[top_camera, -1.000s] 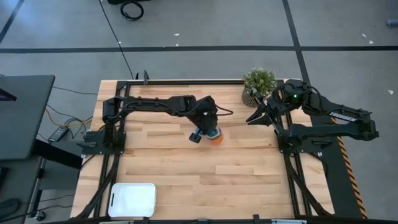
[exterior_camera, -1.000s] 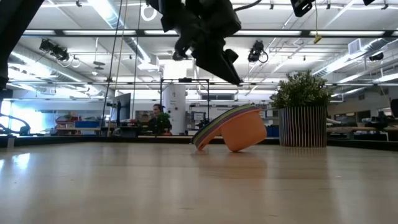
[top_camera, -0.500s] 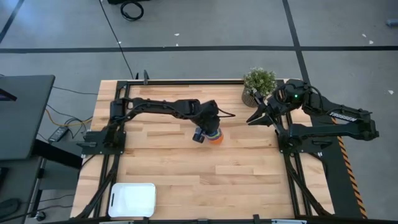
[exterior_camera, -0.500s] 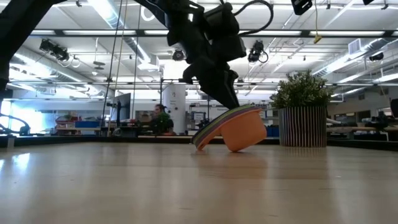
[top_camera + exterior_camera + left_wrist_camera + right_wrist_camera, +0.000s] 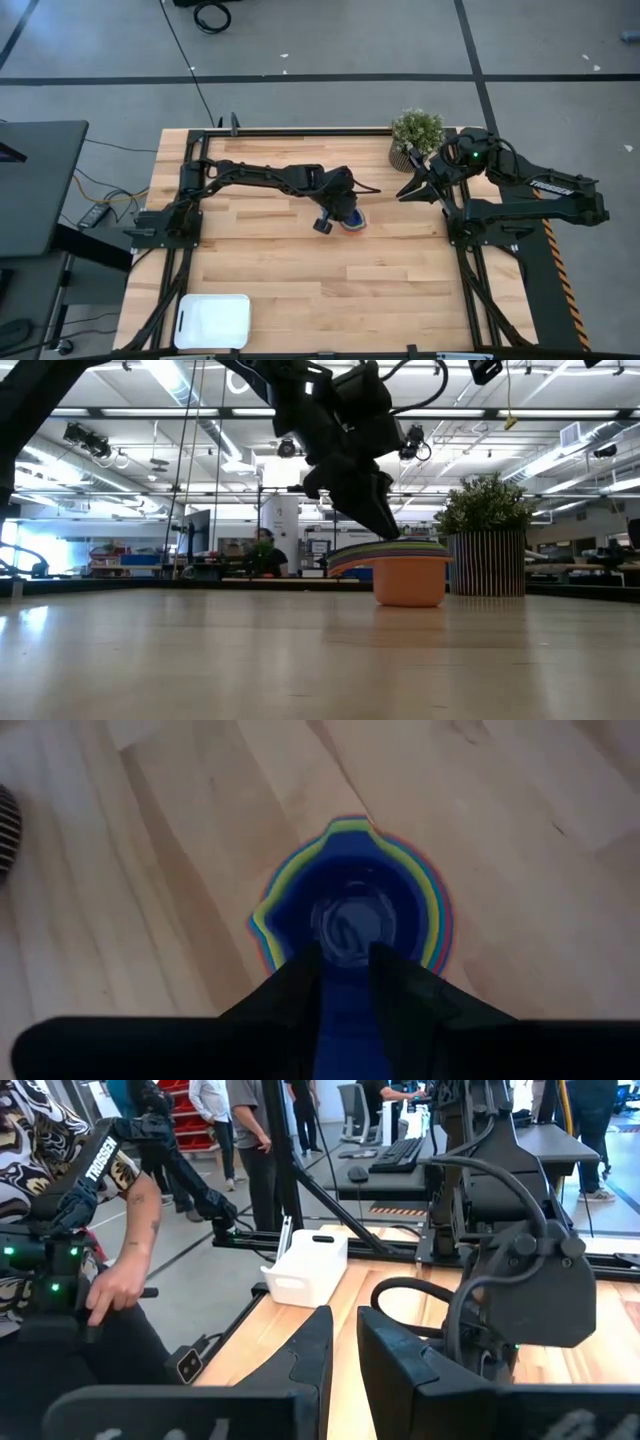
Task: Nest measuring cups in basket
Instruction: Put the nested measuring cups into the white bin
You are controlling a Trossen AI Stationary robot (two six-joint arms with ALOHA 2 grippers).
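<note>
The measuring cups [image 5: 410,575] stand nested in one stack on the table's middle. Orange is outermost and bright blue [image 5: 350,900] innermost. The stack is upright on its base, and its handles [image 5: 345,555] stick out level toward the table's left. My left gripper [image 5: 392,532] is down on the stack, its fingers almost together. My right gripper [image 5: 408,190] hangs shut and empty above the table's far right. The white basket [image 5: 212,320] sits at the near left corner. My left gripper comes slanting down from the table's left and meets the stack at the handle side of its rim [image 5: 345,952]. Its nearly closed fingers [image 5: 300,975] lie along the blue handle, which shows in the narrow gap between them. The fingertips hide whether they pinch or only press.
A potted plant [image 5: 417,132] in a ribbed round pot stands at the far right, close to my right gripper. Bare wood lies between the stack and the basket. People stand beyond the table's left side [image 5: 60,1230].
My left gripper has come down and a little toward the table's right, onto the stack. The stack leaned on its handles with its mouth tipped toward the table's left. It has swung upright onto its base, and its handles have lifted off the table.
</note>
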